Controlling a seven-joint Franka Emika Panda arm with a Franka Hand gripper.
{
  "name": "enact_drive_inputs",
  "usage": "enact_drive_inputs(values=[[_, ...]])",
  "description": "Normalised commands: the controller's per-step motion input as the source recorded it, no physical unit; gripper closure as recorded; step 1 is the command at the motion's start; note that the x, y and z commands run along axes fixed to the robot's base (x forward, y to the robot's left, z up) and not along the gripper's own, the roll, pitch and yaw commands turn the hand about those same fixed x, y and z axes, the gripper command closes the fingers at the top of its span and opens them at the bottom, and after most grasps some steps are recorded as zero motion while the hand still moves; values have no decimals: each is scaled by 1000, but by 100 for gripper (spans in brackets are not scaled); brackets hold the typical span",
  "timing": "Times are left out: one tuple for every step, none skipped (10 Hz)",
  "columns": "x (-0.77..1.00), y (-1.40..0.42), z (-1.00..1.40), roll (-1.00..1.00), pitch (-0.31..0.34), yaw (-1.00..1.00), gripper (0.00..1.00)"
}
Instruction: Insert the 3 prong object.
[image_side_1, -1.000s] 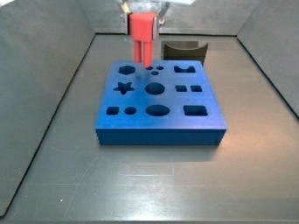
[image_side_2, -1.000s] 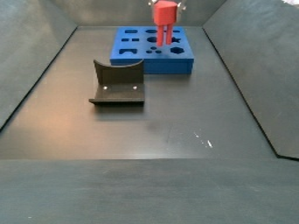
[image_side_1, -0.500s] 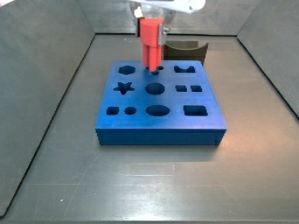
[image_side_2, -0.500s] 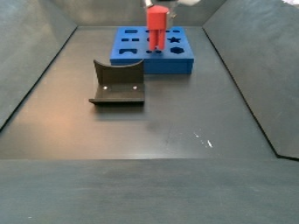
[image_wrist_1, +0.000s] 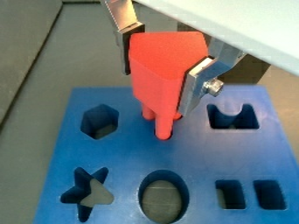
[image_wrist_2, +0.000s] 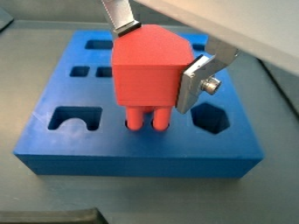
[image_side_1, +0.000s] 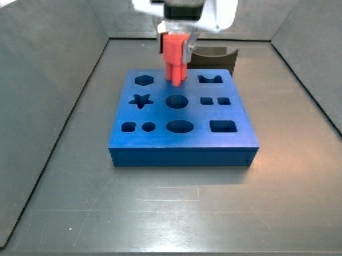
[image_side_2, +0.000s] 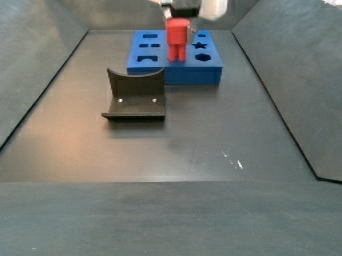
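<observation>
The 3 prong object (image_wrist_1: 163, 74) is a red-pink piece held upright, prongs down, and shows in both wrist views (image_wrist_2: 146, 79). My gripper (image_wrist_1: 162, 61) is shut on its body, silver fingers (image_wrist_2: 197, 83) on two opposite sides. It hangs over the blue block (image_side_1: 181, 125), toward the block's end nearest the fixture. The prong tips (image_wrist_2: 146, 121) are level with the block's top, at a hole between the arch cut-out (image_wrist_2: 68, 120) and the hexagon hole (image_wrist_2: 211, 118). Both side views show the object (image_side_1: 175, 58) (image_side_2: 177, 35) under the gripper (image_side_1: 175, 42).
The blue block (image_side_2: 181, 60) has several shaped holes: star (image_wrist_1: 87, 188), oval (image_wrist_1: 163, 194), hexagon (image_wrist_1: 100, 122). The dark fixture (image_side_2: 135, 95) stands on the grey floor beside the block, and shows behind it (image_side_1: 211, 57). Sloped grey walls (image_side_1: 67, 70) enclose the floor.
My gripper has moved down toward the blue block with the red object in it, shifting slightly sideways. The prong tips are now at the block's top.
</observation>
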Motion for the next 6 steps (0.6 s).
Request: enact_drive_inputs(values=[[-151, -163, -463, 254, -219, -14, 100], [0, -226, -374, 331, -107, -23, 100], [0, -294, -300, 407, -56, -26, 100], [69, -357, -220, 430, 0, -34, 100], [34, 0, 0, 0, 0, -60, 100], [0, 0, 0, 0, 0, 0, 100]])
